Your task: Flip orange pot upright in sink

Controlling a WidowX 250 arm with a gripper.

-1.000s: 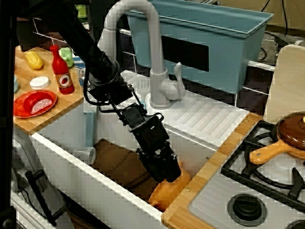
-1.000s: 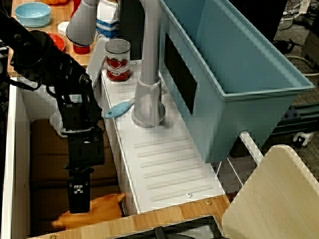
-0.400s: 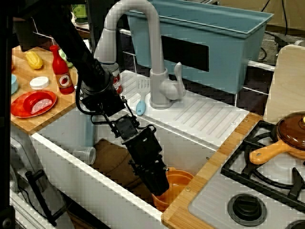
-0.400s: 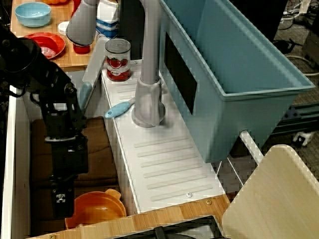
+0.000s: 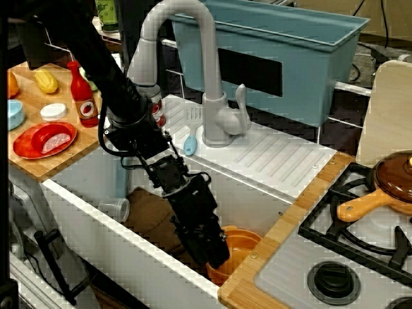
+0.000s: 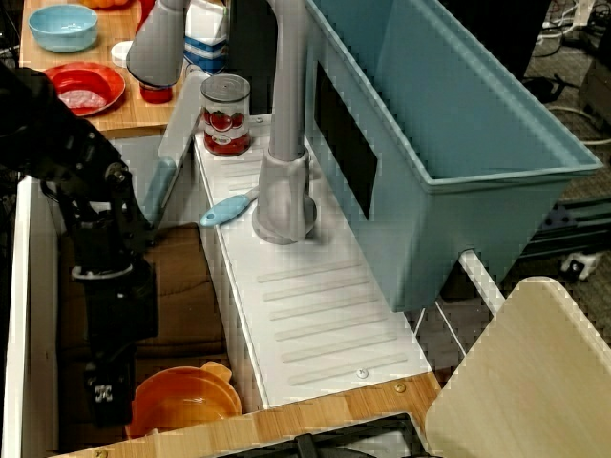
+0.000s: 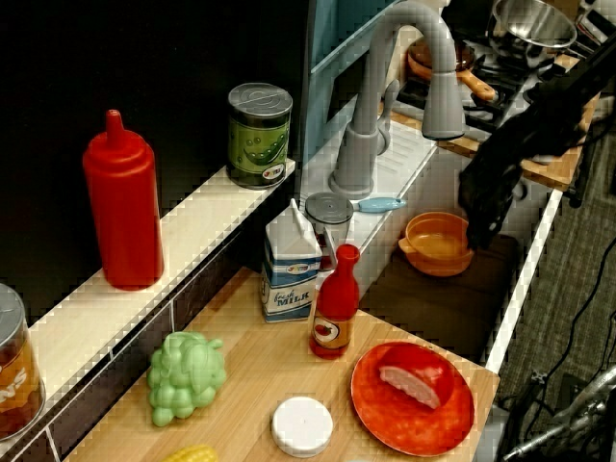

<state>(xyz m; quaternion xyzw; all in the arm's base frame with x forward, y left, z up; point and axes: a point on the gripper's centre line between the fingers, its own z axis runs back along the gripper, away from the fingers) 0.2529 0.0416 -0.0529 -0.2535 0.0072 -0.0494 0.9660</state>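
Note:
The orange pot (image 5: 241, 247) stands upright, mouth up, on the floor of the white sink (image 5: 96, 222), in the corner nearest the stove. From above it shows an empty bowl and a loop handle (image 6: 187, 403); from the counter side it sits under the faucet (image 7: 435, 243). My gripper (image 5: 215, 255) reaches down into the basin and ends at the pot's left rim. It sits just beside the pot in the view from above (image 6: 105, 405) and in the counter-side view (image 7: 478, 229). Its fingers are dark and merged, so I cannot make out their gap or any contact.
A brown mat (image 5: 154, 219) covers the sink floor, with a clear cup (image 5: 116, 209) at its left end. The grey faucet (image 5: 206, 64) arches over the basin. A blue brush (image 6: 227, 210) and a can (image 6: 226, 114) sit on the drainboard. The stove holds a brown pan (image 5: 393, 180).
One second ago the pot was tilted on its side under the gripper. It now stands mouth up, and the gripper has shifted left to the pot's rim.

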